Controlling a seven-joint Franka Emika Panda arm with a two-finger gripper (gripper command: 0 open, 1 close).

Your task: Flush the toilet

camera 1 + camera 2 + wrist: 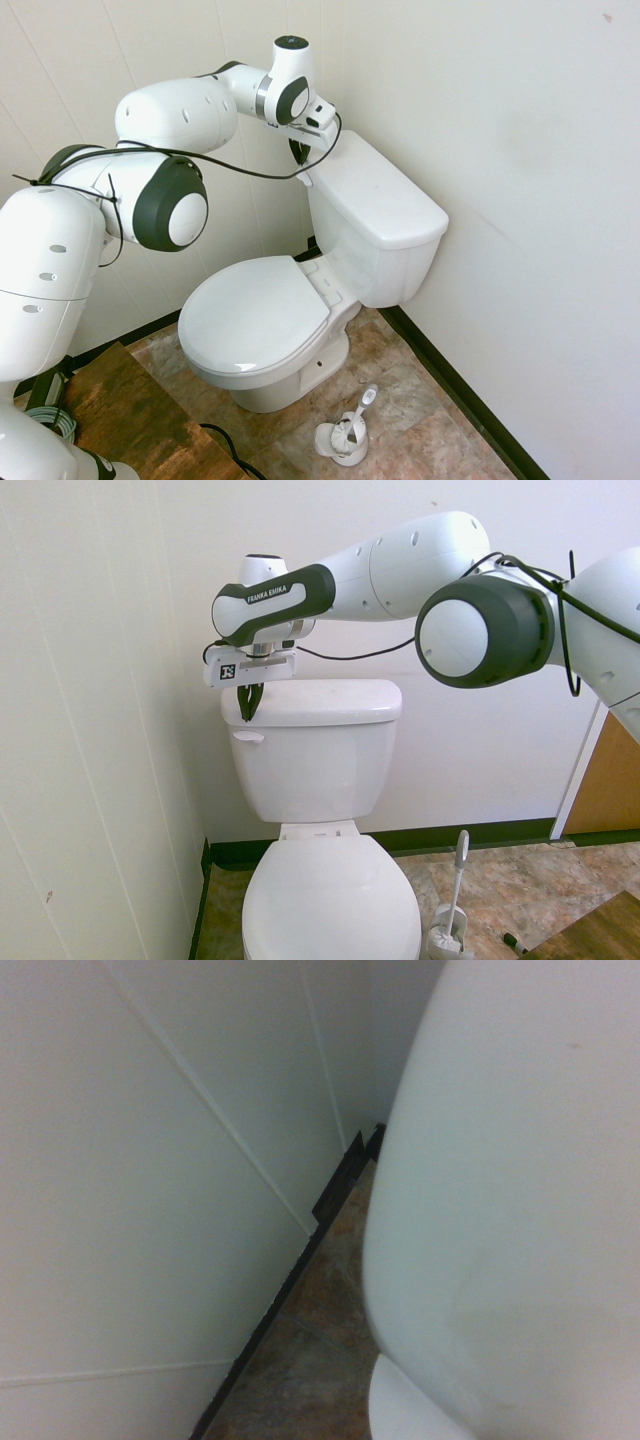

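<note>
— Where's the tool point(248, 718)?
— Fingertips together, pointing down just above the flush lever point(249, 737), holding nothing.
— And the toilet point(318, 750)?
— Under the tool, lid point(332, 900) down, tank against the wall point(480, 730).
— Beyond?
— A brush point(456, 890) stands beside it.

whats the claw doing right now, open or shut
Claw: closed, fingers together, nothing seen between them, tips just above the flush lever in the second exterior view.

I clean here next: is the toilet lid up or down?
Down: the oval lid lies flat over the bowl, covering its opening in both exterior views.
</note>
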